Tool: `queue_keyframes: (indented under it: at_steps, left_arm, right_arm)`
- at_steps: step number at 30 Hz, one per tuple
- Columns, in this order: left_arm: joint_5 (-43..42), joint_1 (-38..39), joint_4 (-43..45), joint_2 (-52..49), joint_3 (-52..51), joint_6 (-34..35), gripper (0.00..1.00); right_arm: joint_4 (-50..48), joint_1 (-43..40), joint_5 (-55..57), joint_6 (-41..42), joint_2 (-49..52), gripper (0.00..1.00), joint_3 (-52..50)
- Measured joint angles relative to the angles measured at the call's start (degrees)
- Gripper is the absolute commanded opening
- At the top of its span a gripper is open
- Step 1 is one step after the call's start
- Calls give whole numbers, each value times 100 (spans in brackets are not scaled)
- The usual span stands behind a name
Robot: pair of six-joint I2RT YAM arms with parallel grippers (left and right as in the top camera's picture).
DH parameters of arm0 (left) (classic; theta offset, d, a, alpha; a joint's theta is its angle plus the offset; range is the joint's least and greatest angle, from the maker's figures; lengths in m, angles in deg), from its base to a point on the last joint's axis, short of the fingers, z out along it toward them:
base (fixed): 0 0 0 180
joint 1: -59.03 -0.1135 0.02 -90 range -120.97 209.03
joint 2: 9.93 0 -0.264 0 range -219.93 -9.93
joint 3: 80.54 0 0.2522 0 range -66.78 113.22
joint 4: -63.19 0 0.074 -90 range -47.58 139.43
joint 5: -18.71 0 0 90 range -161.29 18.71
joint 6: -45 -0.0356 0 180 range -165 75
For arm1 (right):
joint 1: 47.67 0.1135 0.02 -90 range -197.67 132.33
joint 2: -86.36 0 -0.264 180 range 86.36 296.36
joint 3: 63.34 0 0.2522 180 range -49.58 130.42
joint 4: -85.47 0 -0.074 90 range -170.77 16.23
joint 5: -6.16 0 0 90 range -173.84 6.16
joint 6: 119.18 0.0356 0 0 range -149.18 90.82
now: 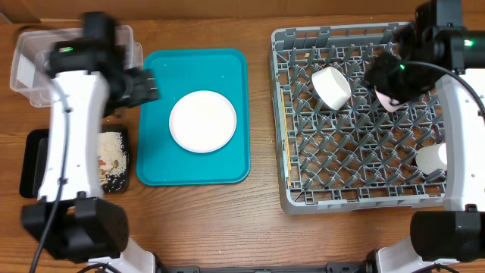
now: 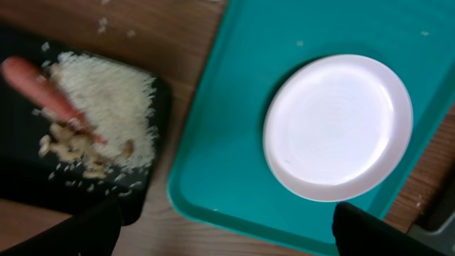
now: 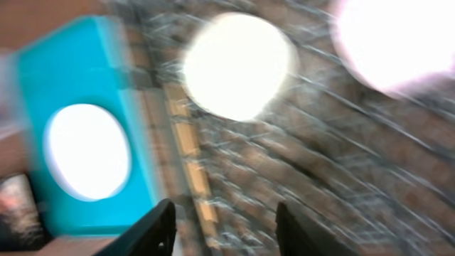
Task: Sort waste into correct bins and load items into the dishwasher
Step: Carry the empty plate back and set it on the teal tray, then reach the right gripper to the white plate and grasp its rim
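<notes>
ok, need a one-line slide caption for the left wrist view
Left gripper open over teal tray with white plate; black tray beside it holds rice, peanuts, carrot.

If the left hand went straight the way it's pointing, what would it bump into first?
Probably the teal tray, right beside the white plate, though depth is hard to judge.

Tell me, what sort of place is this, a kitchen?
Probably a test bench staged as a dish-clearing station, not a real kitchen: a bare wooden table carries a grey dish rack, a teal tray with a white plate, and a black tray of food scraps.
</notes>
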Motion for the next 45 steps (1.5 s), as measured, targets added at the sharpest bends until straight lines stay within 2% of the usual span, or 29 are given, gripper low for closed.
queue_keyframes:
  at_steps: [4, 11, 15, 22, 31, 33, 35, 38, 45]
  left_arm:
    - [-262, -715, -157, -7, -2, 15, 100]
    - [-459, -1211, -212, -7, -2, 15, 100]
    - [-527, -1189, -227, -7, -2, 15, 100]
    - [-527, -1185, -225, -7, -2, 13, 100]
    - [-527, -1185, -203, -7, -2, 13, 100]
    - [-527, -1185, -203, -7, -2, 13, 100]
    - [-527, -1185, -201, -7, -2, 13, 99]
    - [-527, -1185, -203, -7, -2, 13, 100]
    - [-527, -1185, -203, -7, -2, 13, 100]
  right_arm:
    - [-708, 940, -411, -70, 9, 64, 0]
    - [-1296, 2953, 151, -94, 487, 67, 2]
    - [-1628, 3445, 522, 7, 1099, 66, 2]
    - [-2015, 3595, 1003, 448, 2210, 61, 2]
    - [-2232, 3602, 852, 649, 3071, 45, 2]
    - [-2232, 3600, 824, 750, 3265, 39, 2]
    - [-2238, 3600, 811, 811, 3418, 31, 0]
    - [-2240, 3602, 807, 809, 3543, 5, 0]
    - [-2098, 3595, 713, 922, 3556, 4, 90]
